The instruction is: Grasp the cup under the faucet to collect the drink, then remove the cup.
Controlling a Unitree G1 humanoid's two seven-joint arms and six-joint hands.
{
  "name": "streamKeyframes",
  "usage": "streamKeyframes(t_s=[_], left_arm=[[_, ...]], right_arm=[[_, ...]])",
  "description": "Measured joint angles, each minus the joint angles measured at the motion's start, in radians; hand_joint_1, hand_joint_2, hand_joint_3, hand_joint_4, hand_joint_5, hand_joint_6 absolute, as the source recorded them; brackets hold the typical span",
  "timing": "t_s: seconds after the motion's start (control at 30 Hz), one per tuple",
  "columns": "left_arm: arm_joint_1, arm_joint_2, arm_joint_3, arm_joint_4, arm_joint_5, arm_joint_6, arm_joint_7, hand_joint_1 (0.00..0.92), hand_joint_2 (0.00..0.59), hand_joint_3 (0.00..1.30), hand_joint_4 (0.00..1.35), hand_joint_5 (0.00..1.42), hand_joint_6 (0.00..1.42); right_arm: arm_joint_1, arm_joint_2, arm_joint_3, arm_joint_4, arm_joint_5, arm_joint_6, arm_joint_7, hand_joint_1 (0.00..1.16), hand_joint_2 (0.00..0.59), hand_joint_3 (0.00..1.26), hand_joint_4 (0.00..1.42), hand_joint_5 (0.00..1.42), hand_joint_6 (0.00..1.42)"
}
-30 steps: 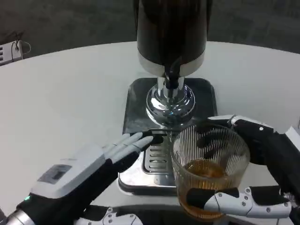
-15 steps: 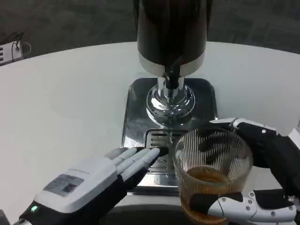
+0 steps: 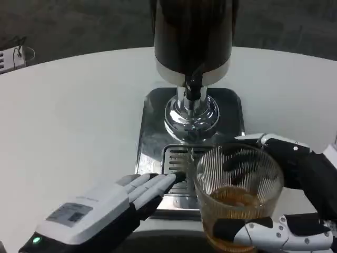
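right hand [image 3: 295, 205] wraps cup [image 3: 238, 197], amber drink inside, now near of faucet [image 3: 194, 88] | left hand [image 3: 105, 208] empty, fingers extended, has retreated | removal underway

My left hand [image 3: 100, 208] has drawn back toward me, its fingertips [image 3: 166, 179] now just at the near edge of the drip tray [image 3: 181, 158]. My right hand [image 3: 295, 200] has kept the cup [image 3: 237, 197] about where it was.
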Motion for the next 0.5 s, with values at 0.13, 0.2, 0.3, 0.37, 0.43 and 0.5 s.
streamKeyframes(t_s=[0.13, 0.2, 0.3, 0.37, 0.43, 0.5], left_arm=[[0.003, 0.000, 0.000, -0.006, 0.000, 0.005, 0.000, 0.000, 0.055, 0.00, 0.00, 0.00, 0.00], [0.007, 0.000, 0.001, -0.011, 0.000, 0.009, -0.001, 0.000, 0.055, 0.00, 0.00, 0.00, 0.00], [0.011, 0.000, 0.004, -0.018, 0.000, 0.020, -0.002, 0.000, 0.055, 0.00, 0.00, 0.00, 0.00], [0.018, 0.000, 0.009, -0.024, 0.000, 0.023, -0.002, 0.000, 0.055, 0.00, 0.00, 0.00, 0.00], [0.024, 0.000, 0.012, -0.030, 0.000, 0.029, -0.003, 0.000, 0.055, 0.00, 0.00, 0.00, 0.00], [0.032, 0.000, 0.014, -0.035, 0.000, 0.031, -0.005, 0.000, 0.055, 0.00, 0.00, 0.00, 0.00]], right_arm=[[0.001, -0.001, -0.001, 0.000, 0.000, 0.000, 0.000, 1.01, 0.202, 1.07, 1.33, 1.42, 1.42], [0.003, -0.002, -0.002, 0.000, 0.000, 0.000, 0.000, 1.01, 0.202, 1.07, 1.33, 1.42, 1.42], [0.004, -0.003, -0.005, 0.000, 0.001, 0.000, 0.000, 1.01, 0.202, 1.07, 1.33, 1.42, 1.42], [0.007, -0.003, -0.005, 0.000, 0.003, 0.000, 0.000, 1.01, 0.202, 1.07, 1.33, 1.42, 1.42], [0.008, -0.003, -0.005, 0.000, 0.003, 0.000, 0.000, 1.01, 0.202, 1.07, 1.33, 1.42, 1.42], [0.010, -0.003, -0.005, -0.002, 0.003, 0.000, 0.000, 1.01, 0.202, 1.07, 1.33, 1.42, 1.42]])
